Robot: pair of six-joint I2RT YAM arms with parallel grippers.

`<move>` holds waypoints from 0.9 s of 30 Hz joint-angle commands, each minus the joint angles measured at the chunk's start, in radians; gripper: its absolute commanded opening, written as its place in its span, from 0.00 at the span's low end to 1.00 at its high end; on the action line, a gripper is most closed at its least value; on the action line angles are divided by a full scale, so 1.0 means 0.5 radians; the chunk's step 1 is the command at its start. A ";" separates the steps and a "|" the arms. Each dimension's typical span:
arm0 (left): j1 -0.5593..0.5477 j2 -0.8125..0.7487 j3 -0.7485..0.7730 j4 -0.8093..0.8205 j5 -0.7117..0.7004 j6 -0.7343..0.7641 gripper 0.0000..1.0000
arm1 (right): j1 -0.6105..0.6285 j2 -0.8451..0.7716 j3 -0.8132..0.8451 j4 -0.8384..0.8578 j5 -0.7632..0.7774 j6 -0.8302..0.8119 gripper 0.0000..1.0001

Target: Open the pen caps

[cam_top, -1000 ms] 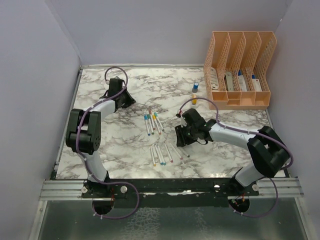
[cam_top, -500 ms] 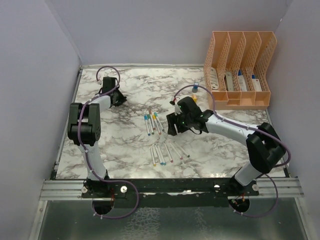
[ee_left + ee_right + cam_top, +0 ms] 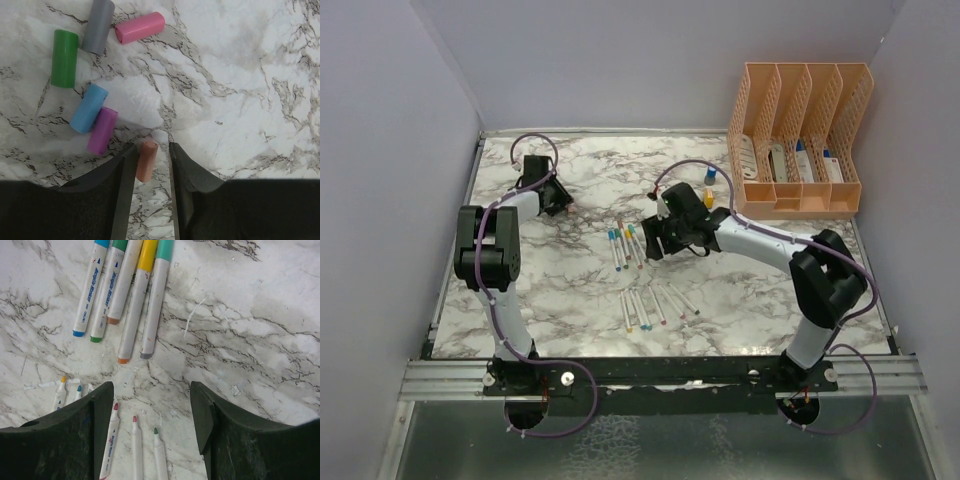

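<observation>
Swinging leftward, the right pincer (image 3: 151, 390) is spread and nearing five capped pens (image 3: 135, 305) lying just ahead, barrels running lengthwise away from it; the left pincer (image 3: 152, 149), slightly parted, is straddling a loose cap (image 3: 146, 161).

Found six loose caps (image 3: 88, 108) lying flat in a cluster: green, grey and pink at the far side, blue and purple side by side and touching, a salmon one nearest and a little apart. Saw white-barrelled capped pens (image 3: 135, 305) packed in a tight fan, caps blue, green, brown, yellow and teal. Noted uncapped pens (image 3: 111, 440) nearby in a row, coloured tips bare.
</observation>
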State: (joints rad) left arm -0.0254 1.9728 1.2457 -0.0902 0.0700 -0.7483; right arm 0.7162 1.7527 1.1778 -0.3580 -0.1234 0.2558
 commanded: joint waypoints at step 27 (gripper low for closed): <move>0.048 -1.108 -0.503 0.106 0.392 -0.099 0.86 | 0.021 0.553 0.485 -0.088 0.103 -0.110 0.53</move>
State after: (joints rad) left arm -0.0067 1.4834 1.0325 -0.0338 0.2157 -0.7799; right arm 0.7174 1.9961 1.3766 -0.3847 -0.1066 0.2111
